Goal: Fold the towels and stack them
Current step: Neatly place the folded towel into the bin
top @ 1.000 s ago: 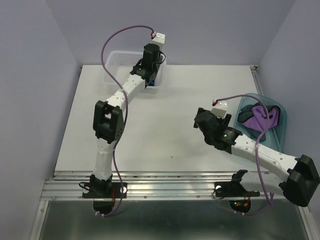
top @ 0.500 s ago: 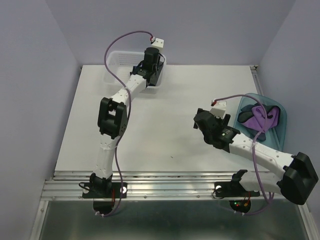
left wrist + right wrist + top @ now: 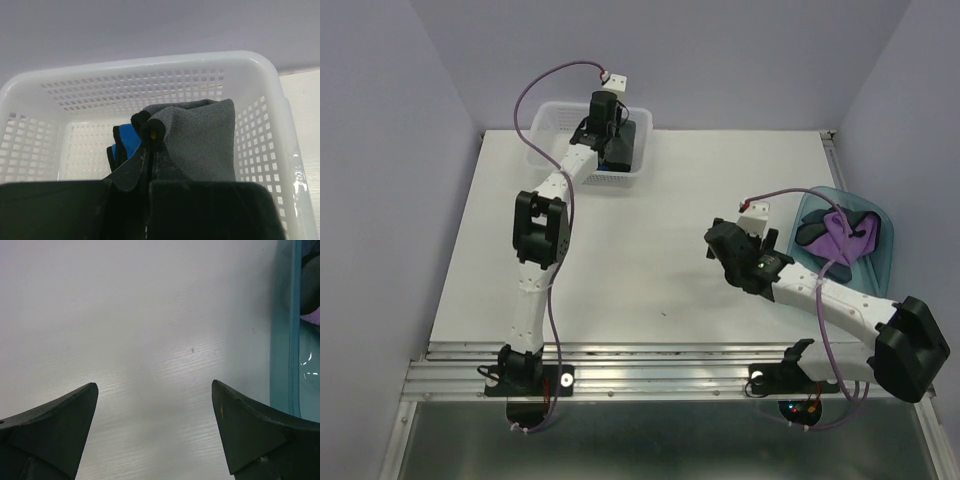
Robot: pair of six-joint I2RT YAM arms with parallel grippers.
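Observation:
My left gripper (image 3: 152,132) is shut on a fold of a dark navy-grey towel (image 3: 200,140), which hangs from its tips inside the white mesh basket (image 3: 150,62). Its other side is bright blue with a black edge. From above, the left gripper (image 3: 605,135) sits over the basket (image 3: 545,125), and the dark towel (image 3: 626,146) shows at its right side. My right gripper (image 3: 720,245) hangs open over bare table, left of the blue tub (image 3: 882,262). The tub holds a purple towel (image 3: 845,232) and a dark one (image 3: 812,235).
The tub's rim (image 3: 282,330) runs down the right side of the right wrist view, close to the right finger. The basket stands at the table's back edge against the wall. A metal rail runs along the near edge by the arm bases.
The left arm has come down, bringing its shut gripper and the dark towel lower over the basket. The right arm has barely shifted.

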